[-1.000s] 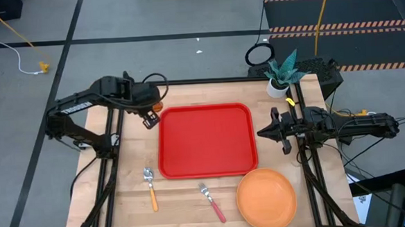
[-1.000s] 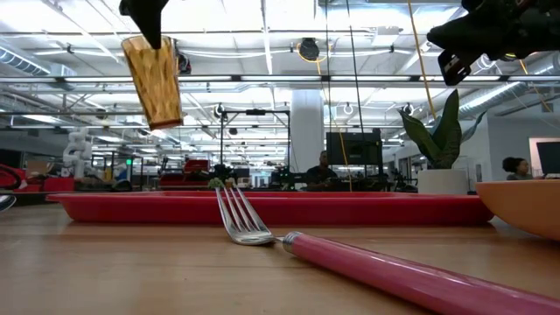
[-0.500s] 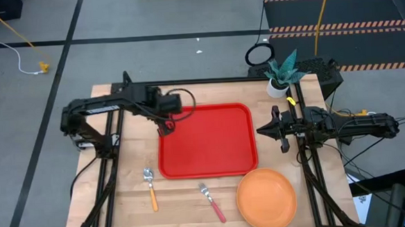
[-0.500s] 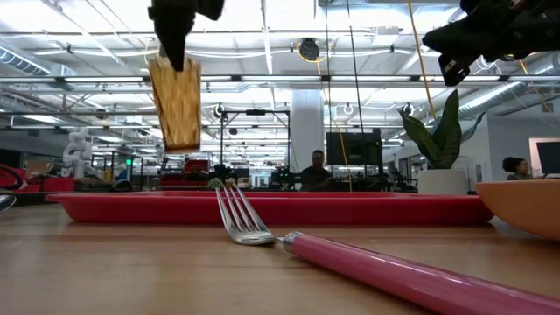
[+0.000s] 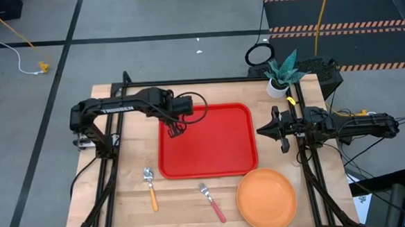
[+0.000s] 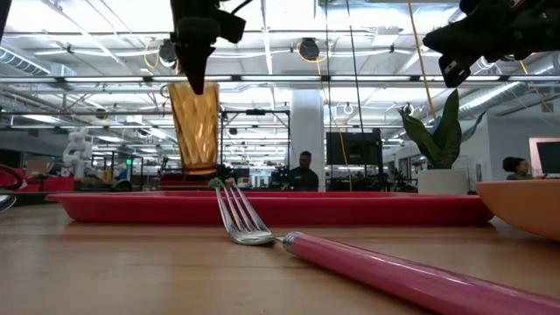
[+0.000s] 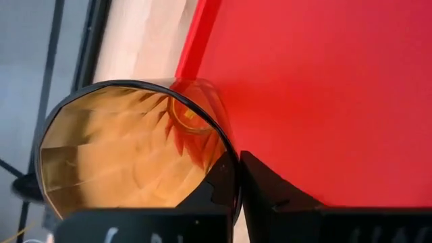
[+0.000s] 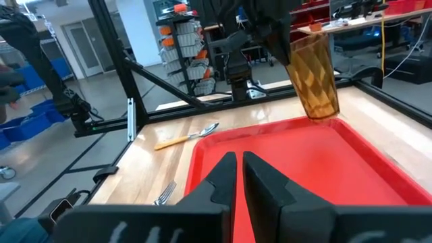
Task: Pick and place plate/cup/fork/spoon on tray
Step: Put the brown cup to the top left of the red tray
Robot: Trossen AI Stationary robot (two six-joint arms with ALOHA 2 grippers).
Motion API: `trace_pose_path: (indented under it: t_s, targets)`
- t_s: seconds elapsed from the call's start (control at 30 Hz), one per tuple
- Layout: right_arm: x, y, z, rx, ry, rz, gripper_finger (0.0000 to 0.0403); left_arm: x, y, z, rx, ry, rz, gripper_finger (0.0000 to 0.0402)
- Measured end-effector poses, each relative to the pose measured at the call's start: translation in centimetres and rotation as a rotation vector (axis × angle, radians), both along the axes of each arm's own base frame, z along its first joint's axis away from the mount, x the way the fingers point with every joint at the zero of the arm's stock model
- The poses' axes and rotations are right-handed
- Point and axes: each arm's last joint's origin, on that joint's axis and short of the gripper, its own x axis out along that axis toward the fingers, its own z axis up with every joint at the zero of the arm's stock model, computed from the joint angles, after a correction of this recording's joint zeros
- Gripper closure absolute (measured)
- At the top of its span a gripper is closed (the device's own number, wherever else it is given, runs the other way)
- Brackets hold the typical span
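The left gripper [image 5: 175, 126] holds the cup [image 6: 194, 127] by its rim: in the left wrist view one dark finger [image 7: 273, 192] sits outside the wall and the other inside, so the two are clamped on the thin wall of the cup. Held this way, the cup hangs upright below the fingers with its mouth up, which seems the reason for the grip, because it can be set down on its base without turning. The cup is over the tray [image 5: 218, 154], near the corner closest to the left arm, and in the low view its base appears a little above the tray floor, though I cannot tell for sure if it touches. My judgement is that the step in hand is lowering the cup onto the tray. The right gripper [image 5: 262, 132] waits in the air beside the right edge of the tray, its fingers together and holding nothing. The plate [image 5: 265, 199], the fork [image 5: 211, 201] and the spoon [image 5: 151, 186] lie on the wooden table [image 5: 186, 205] outside the tray, so they are not yet placed.
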Motion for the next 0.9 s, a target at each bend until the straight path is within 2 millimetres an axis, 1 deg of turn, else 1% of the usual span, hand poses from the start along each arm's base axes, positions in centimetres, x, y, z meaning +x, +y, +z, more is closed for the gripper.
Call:
trace_pose_path:
  t_s: [0.2,0.37,0.47,0.63,0.8,0.9]
  targets:
    - [0.0,0.0,0.0,0.021,0.002,-0.002,0.0385,-0.3,0.8,-1.9,-0.025,0.042,0.008,0.0381]
    - [0.0,0.0,0.0,0.022,0.002,-0.002,0.0385,-0.6,1.2,-3.3,-0.040,0.075,0.024,0.0394]
    - [0.0,0.0,0.0,0.022,0.002,-0.002,0.0385,-0.4,1.3,-4.0,-0.058,0.059,0.025,0.0388]
    - [0.0,0.0,0.0,0.022,0.002,-0.002,0.0385,-0.5,1.2,-4.6,-0.070,0.066,0.025,0.0376]
    - [0.0,0.0,0.0,0.022,0.002,-0.002,0.0385,-0.5,1.2,-4.8,-0.072,0.065,0.045,0.0388]
    - [0.0,0.0,0.0,0.022,0.002,-0.002,0.0385,-0.5,1.2,-4.8,-0.072,0.063,0.045,0.0388]
